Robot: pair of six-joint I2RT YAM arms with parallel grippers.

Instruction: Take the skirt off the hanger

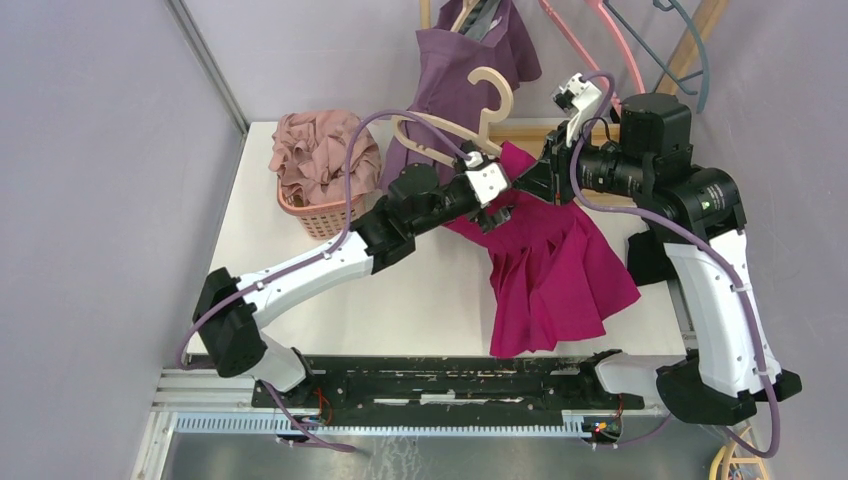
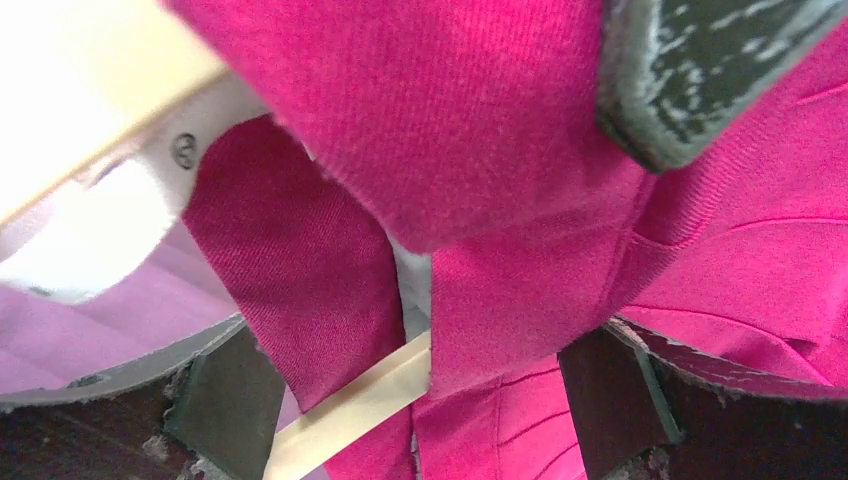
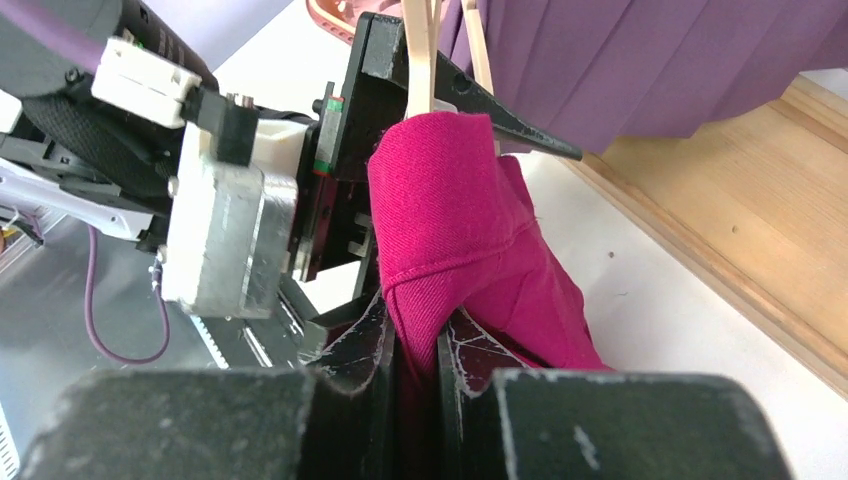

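Observation:
A magenta pleated skirt (image 1: 555,270) hangs by its waistband from a pale wooden hanger (image 1: 447,133) and drapes down onto the white table (image 1: 300,270). My left gripper (image 1: 497,200) is at the waistband. In the left wrist view its jaws (image 2: 420,350) stand wide apart on either side of the skirt fabric (image 2: 480,120) and the hanger bar (image 2: 350,405). My right gripper (image 1: 530,183) meets it from the right. In the right wrist view it (image 3: 412,335) is shut on a fold of the skirt (image 3: 450,200) just below the hanger (image 3: 418,50).
A pink basket (image 1: 320,215) of pink clothes stands at the table's back left. A purple garment (image 1: 470,60) hangs on a wooden rack at the back, whose base (image 3: 720,210) lies close behind the skirt. Pink (image 1: 600,40) and teal (image 1: 690,50) hangers hang at the back right.

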